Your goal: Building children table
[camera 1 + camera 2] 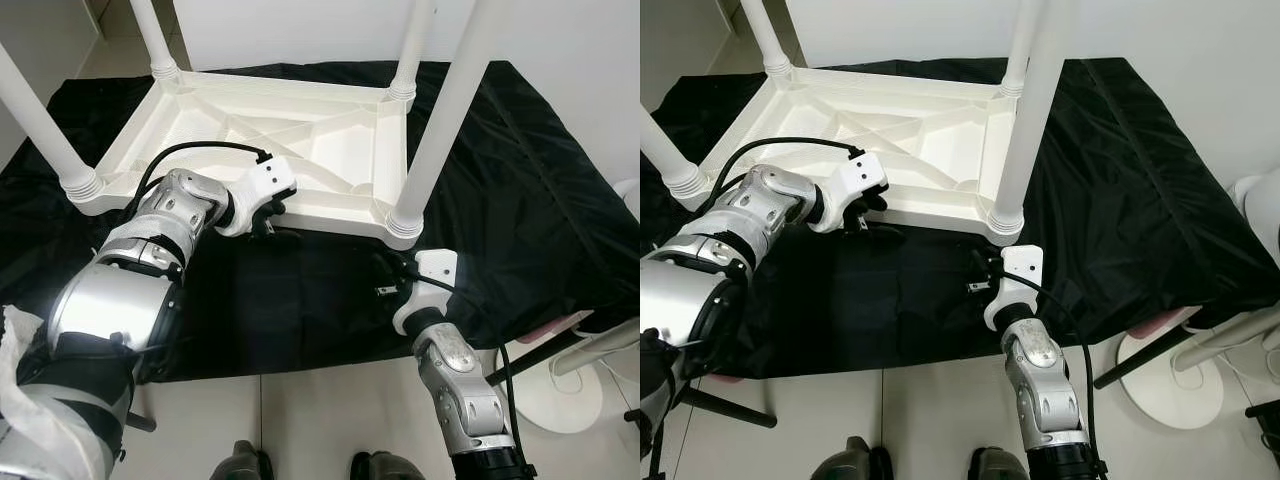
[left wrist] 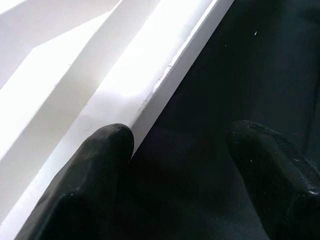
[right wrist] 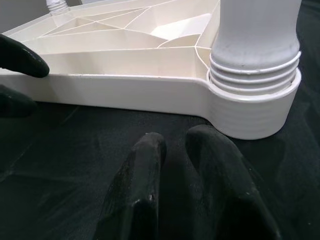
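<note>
Right gripper (image 1: 388, 268) near upturned white table (image 1: 250, 130), four legs up.

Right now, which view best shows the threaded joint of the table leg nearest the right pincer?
The right wrist view: the leg joint sits close, its threads clear. Both eye views show it small and from above. The left wrist view shows the table's rim.
</note>
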You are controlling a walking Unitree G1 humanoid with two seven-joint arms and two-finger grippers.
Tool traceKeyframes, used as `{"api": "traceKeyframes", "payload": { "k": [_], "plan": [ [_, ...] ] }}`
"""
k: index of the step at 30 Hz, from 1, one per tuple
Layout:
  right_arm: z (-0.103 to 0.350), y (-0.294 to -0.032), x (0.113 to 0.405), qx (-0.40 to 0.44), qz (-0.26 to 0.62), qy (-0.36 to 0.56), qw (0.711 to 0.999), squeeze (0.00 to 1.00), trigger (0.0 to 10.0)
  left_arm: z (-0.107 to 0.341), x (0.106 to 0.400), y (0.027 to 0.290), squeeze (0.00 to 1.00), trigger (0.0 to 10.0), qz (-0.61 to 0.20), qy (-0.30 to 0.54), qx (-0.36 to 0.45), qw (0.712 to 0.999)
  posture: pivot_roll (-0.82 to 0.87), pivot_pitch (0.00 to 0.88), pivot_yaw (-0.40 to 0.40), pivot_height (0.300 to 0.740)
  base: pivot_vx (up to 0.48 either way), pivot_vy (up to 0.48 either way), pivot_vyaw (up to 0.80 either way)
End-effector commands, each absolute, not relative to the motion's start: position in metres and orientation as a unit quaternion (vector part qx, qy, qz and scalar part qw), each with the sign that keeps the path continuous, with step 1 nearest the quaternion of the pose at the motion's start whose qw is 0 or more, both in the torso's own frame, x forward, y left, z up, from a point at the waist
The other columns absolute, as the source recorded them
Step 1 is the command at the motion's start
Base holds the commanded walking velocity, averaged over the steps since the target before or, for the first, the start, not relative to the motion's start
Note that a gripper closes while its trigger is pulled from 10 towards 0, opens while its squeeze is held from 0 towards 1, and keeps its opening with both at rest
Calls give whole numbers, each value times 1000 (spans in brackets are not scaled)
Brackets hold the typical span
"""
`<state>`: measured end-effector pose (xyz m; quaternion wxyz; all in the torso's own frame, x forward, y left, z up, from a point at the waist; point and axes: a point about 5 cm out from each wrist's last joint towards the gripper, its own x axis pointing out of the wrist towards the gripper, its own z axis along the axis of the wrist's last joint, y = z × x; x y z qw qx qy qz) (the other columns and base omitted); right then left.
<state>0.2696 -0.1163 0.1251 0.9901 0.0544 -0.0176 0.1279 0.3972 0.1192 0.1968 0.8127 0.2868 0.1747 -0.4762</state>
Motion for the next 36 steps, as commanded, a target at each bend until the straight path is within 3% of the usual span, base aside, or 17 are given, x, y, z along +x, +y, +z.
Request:
{"api": "traceKeyframes", "payload": {
  "k": [1,13,21,36],
  "plan": [
    [123,-111,265,57,148,-10,987,0,10000,217,421,145,0,10000,-130,60,319,937,-184,123,69,740,0,0,0],
    [130,-100,253,54,197,-43,978,0,10000,224,422,148,0,10000,-125,43,291,947,-195,126,75,740,0,0,0],
    [139,-100,255,52,194,-51,978,0,10000,197,418,155,0,10000,-92,98,311,941,-214,139,70,740,0,0,0],
    [135,-102,254,54,182,-41,981,0,10000,188,416,170,0,10000,-52,128,302,943,-218,144,75,740,0,0,0]
  ]
}}
